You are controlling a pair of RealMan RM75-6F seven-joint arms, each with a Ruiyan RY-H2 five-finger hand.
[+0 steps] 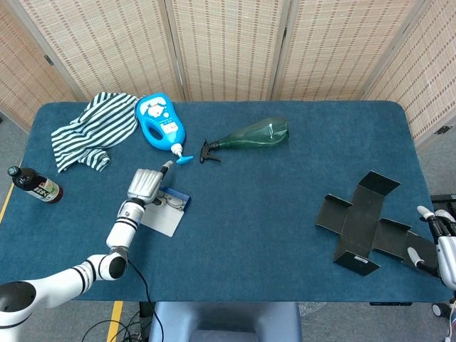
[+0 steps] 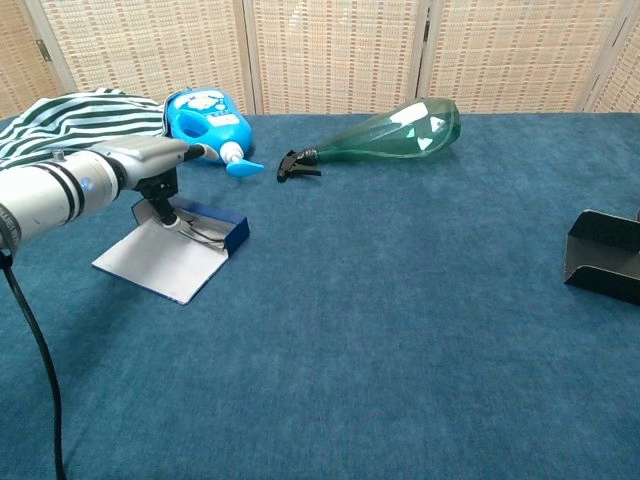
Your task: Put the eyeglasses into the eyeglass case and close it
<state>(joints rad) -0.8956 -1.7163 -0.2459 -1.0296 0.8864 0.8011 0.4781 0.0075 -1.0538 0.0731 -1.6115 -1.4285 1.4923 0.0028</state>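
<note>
The eyeglass case (image 1: 162, 219) lies open at the table's front left, a shallow blue tray (image 2: 236, 232) with a pale lid flap spread toward me. The thin-framed eyeglasses (image 2: 205, 234) lie in the tray, partly hidden by my left hand (image 1: 144, 187). That hand (image 2: 150, 162) hangs over the tray's left end. Its thumb points down and touches the glasses, while its fingers stick out away from them. My right hand (image 1: 440, 246) hovers above the table's front right edge, holding nothing, its fingers apart.
A striped cloth (image 1: 92, 132), a blue bottle (image 1: 160, 122) and a green spray bottle (image 1: 249, 134) lie along the back. A dark bottle (image 1: 34, 185) lies at the left edge. A flattened black box (image 1: 363, 221) is spread near my right hand.
</note>
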